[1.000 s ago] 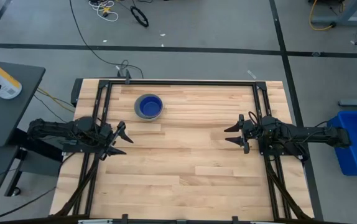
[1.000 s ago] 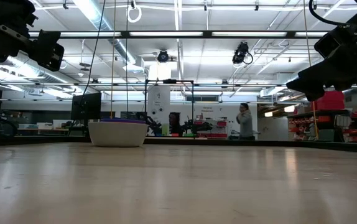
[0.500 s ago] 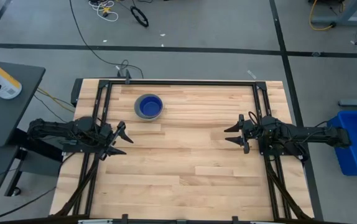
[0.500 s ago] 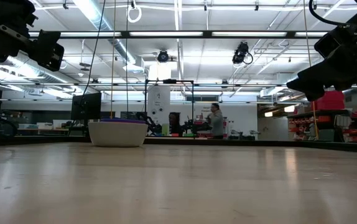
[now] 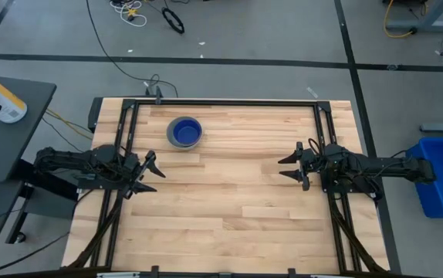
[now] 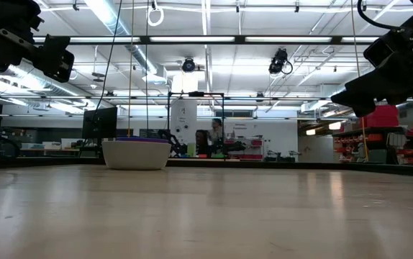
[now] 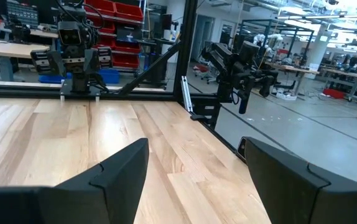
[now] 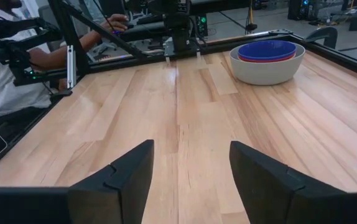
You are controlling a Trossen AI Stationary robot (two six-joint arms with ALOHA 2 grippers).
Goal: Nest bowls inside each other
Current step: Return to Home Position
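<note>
The bowls (image 5: 184,132) stand nested in one stack on the far left part of the wooden table (image 5: 229,216). The right wrist view shows the stack as a grey outer bowl (image 8: 267,70), a red rim (image 8: 253,59) and a dark blue bowl (image 8: 267,50) on top. The grey bowl's base rests on the wood. In the low view the stack (image 6: 136,154) stands far back. My left gripper (image 5: 151,171) is open at the left edge and points across the table. My right gripper (image 5: 289,167) is open at the right edge. Neither has anything between its fingers.
A black frame (image 5: 229,103) runs round the table's far edge and sides. A person (image 8: 7,74) sits beyond the table's left side, one hand (image 8: 117,25) near the left rail. A blue bin (image 5: 441,174) stands on the floor to the right.
Both arms and the bowl stack have kept still. Far behind the table, a person in the room has walked toward the left of the low view.
</note>
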